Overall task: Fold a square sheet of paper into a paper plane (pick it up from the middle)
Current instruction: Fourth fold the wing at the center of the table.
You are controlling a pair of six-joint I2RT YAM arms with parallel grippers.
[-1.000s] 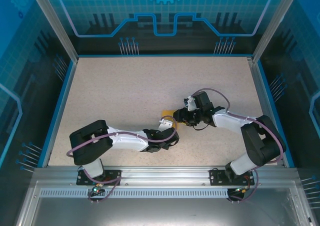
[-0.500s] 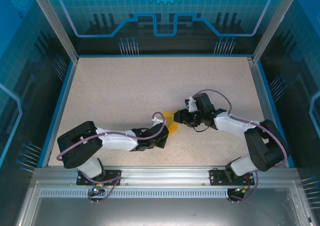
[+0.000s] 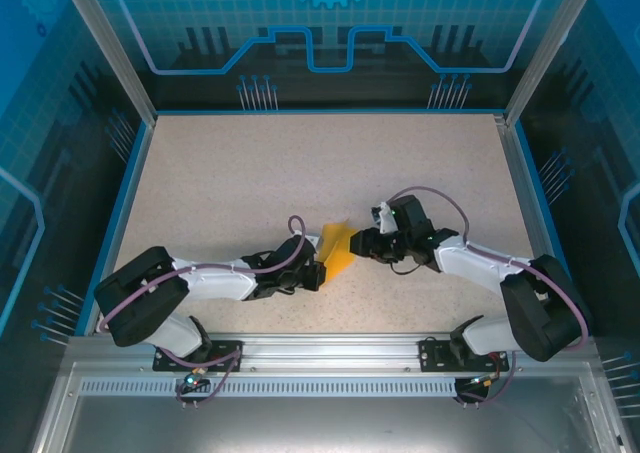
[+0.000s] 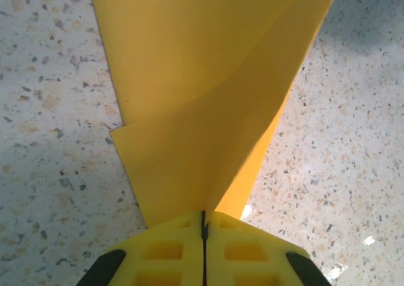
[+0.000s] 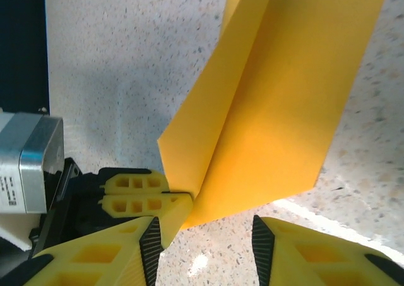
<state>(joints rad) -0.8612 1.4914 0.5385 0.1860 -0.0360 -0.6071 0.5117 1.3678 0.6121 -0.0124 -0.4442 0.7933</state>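
Speckled beige table (image 3: 250,173), blue-rimmed

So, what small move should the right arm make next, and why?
Probably close the right fingers on the folded yellow paper. They stand open with its lower corner at the gap between them, while the left fingers are shut on the same end.

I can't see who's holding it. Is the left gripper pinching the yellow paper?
Yes, the left gripper has its fingers shut on the edge of the folded yellow paper.
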